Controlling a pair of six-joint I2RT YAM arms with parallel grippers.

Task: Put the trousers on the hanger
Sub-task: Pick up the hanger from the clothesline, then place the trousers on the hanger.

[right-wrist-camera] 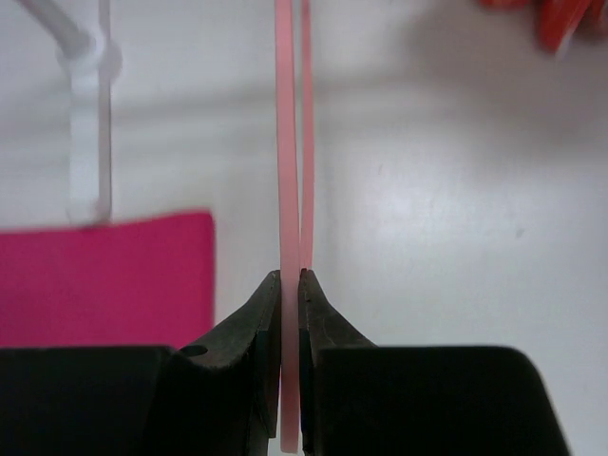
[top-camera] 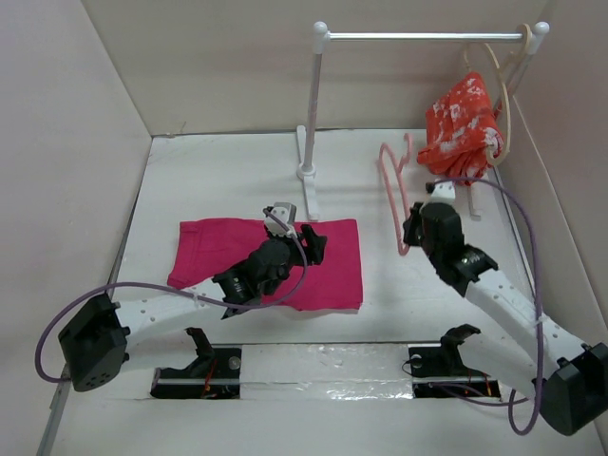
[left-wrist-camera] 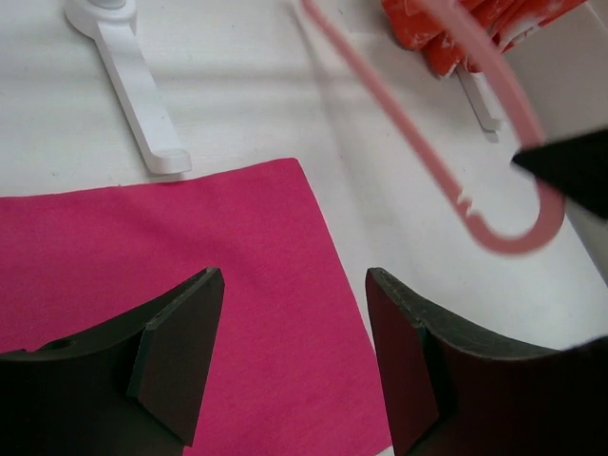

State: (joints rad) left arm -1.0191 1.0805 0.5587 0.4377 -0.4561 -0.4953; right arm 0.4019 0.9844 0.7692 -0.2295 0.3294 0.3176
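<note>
White tabletop (top-camera: pixel 237 171), pale walls on three sides

Left gripper (top-camera: pixel 312 243): fingers (left-wrist-camera: pixel 176 361) released and spread wide, nothing between them. It sits over the right part of the trousers (top-camera: pixel 204 252), near their far-right corner. The tips don't touch the cloth. Left arm reaches in from the near-left corner and crosses the near edge of the trousers

Right gripper (top-camera: pixel 415 228): fingers (right-wrist-camera: pixel 256 323) clenched on the hanger (top-camera: pixel 391 195), one of its thin pink bars pinched edge-on between the pads. The grip is at the hanger's near rounded corner, and the frame runs away from the jaws toward the far side with the hook at the far end

Trousers are folded into a flat magenta rectangle, left of centre on the table. Hanger is right of them, clear of the cloth

Far side: white rail stand (top-camera: pixel 313 123). At the rail's right end a beige hanger (top-camera: pixel 509 104) carries a red-orange patterned garment (top-camera: pixel 465 123), just beyond the pink hanger
</note>
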